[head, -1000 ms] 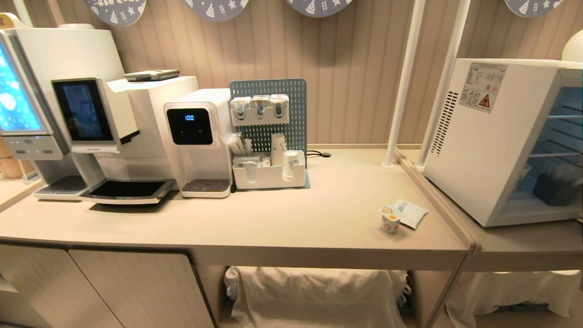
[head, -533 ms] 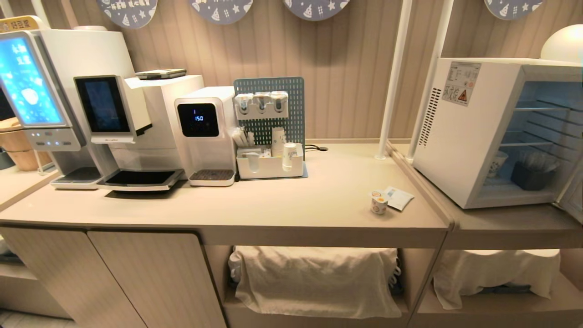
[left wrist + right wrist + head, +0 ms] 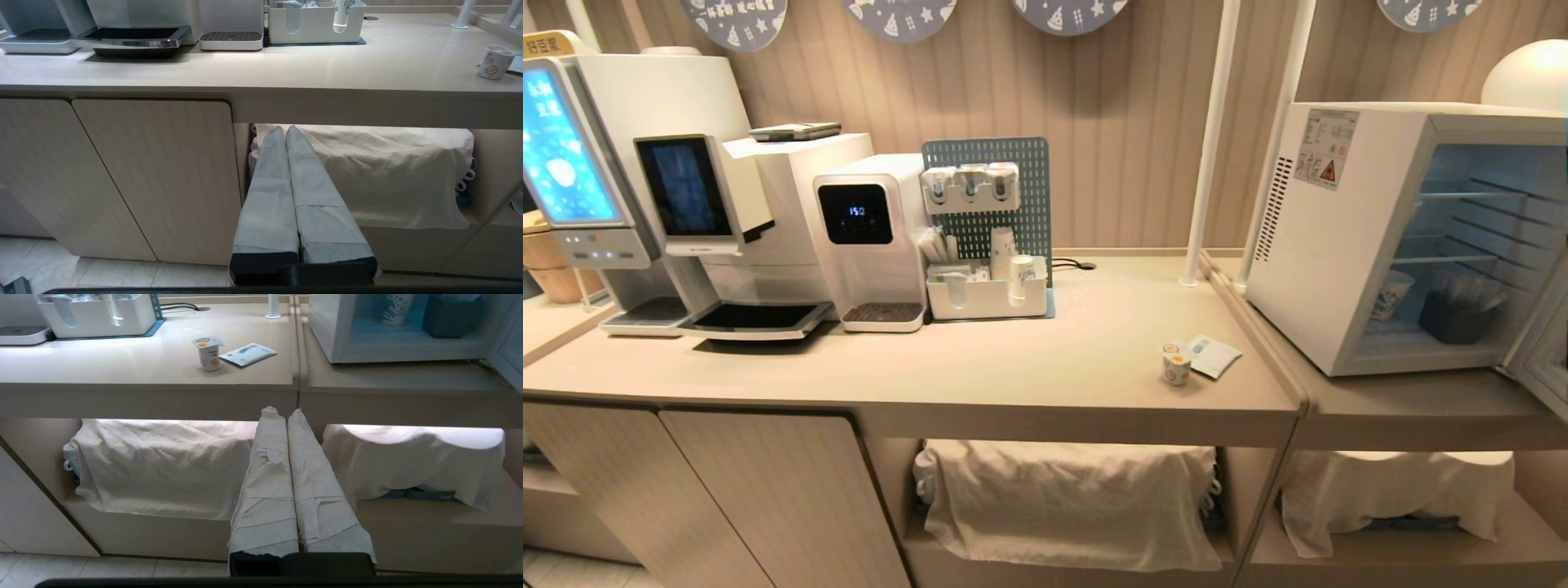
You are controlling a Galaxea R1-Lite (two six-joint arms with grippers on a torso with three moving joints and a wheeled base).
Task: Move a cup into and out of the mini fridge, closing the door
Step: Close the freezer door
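The door (image 3: 1543, 359) of the mini fridge (image 3: 1339, 245) is cut off by the right edge of the head view, so only its corner shows. The words on the cup (image 3: 1175, 364) are too small to read. White cloths (image 3: 1070, 498) under the counter (image 3: 1013, 367) hide what sits on the lower shelf. Neither arm shows in the head view.

Left hand (image 3: 285, 132) closed, empty, below counter (image 3: 253, 73) edge; cup (image 3: 493, 61) upright on counter (far off).
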